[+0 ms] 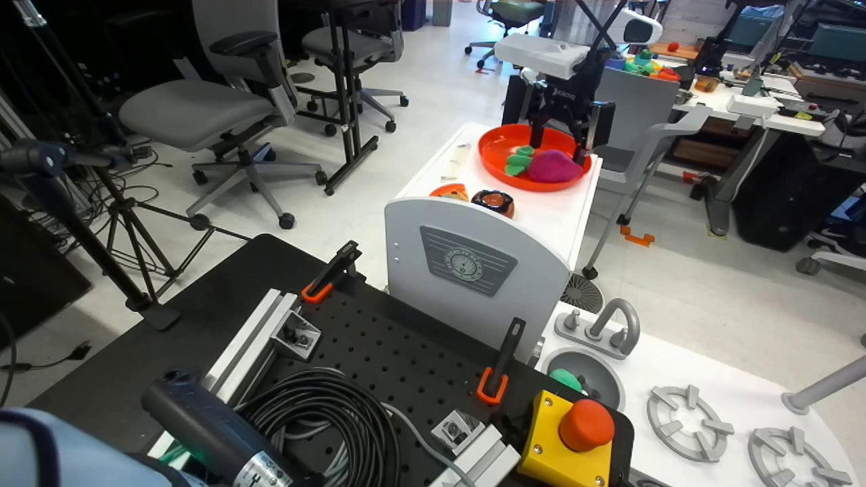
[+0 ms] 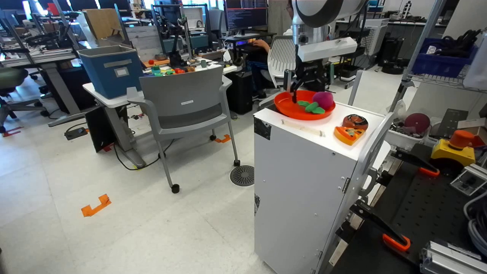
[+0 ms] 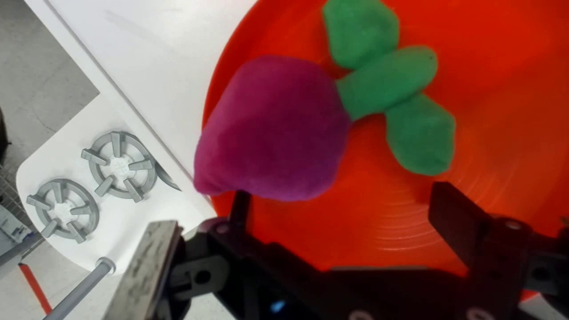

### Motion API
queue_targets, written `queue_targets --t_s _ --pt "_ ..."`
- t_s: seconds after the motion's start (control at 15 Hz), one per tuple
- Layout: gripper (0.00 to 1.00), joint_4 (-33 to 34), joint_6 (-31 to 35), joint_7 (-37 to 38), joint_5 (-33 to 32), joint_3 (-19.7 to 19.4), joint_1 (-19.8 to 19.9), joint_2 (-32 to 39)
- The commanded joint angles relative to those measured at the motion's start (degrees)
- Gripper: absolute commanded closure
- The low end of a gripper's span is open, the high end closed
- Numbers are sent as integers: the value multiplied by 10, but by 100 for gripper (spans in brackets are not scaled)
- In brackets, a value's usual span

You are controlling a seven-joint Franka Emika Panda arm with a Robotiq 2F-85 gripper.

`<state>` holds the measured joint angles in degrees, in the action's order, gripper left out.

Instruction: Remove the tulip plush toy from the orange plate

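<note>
The gripper [image 3: 342, 192] is spread wide and holds nothing, presumably to leave room for the plump tulip plush toy [image 3: 275, 129]; the toy lies inside the orange plate [image 3: 502, 98], its magenta head near the rim. That raised rim likely stops it rolling off; the plate rests on a white cabinet top [image 1: 544, 211], presumably for easy reach.

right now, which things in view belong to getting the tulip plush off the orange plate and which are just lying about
For the job:
magenta-and-green tulip plush toy
round orange plastic plate
black two-fingered tool, open

Just lying about:
orange wedge-shaped toy
round brown-and-black item, material unclear
coil of black cable
</note>
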<state>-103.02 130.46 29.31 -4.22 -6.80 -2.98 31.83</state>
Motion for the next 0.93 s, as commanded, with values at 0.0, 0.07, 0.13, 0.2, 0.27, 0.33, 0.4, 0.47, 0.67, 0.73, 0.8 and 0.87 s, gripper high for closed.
queue_targets --t_s 0.0,0.07,0.13,0.2,0.27,0.33,0.4,0.47,0.67,0.73,0.8,0.87 --pt "0 -28 19 10 -4 -10 -11 -22" --pt "0 -30 18 11 -3 -10 -11 -24" --pt "0 -30 17 11 -3 -10 -11 -25" --pt "0 -32 17 11 -2 -10 -11 -26" --pt "0 -34 18 12 -2 -10 -11 -28" --pt "0 -37 19 14 -3 -10 -11 -30" --pt "0 -39 21 15 -3 -11 -11 -32" --pt "0 -42 22 17 -4 -11 -12 -35" --pt "0 -57 28 23 -6 -12 -14 -44" --pt "0 -61 30 25 -7 -12 -14 -47" --pt "0 -66 33 27 -7 -12 -15 -50" --pt "0 -70 39 29 -7 -12 -15 -52"
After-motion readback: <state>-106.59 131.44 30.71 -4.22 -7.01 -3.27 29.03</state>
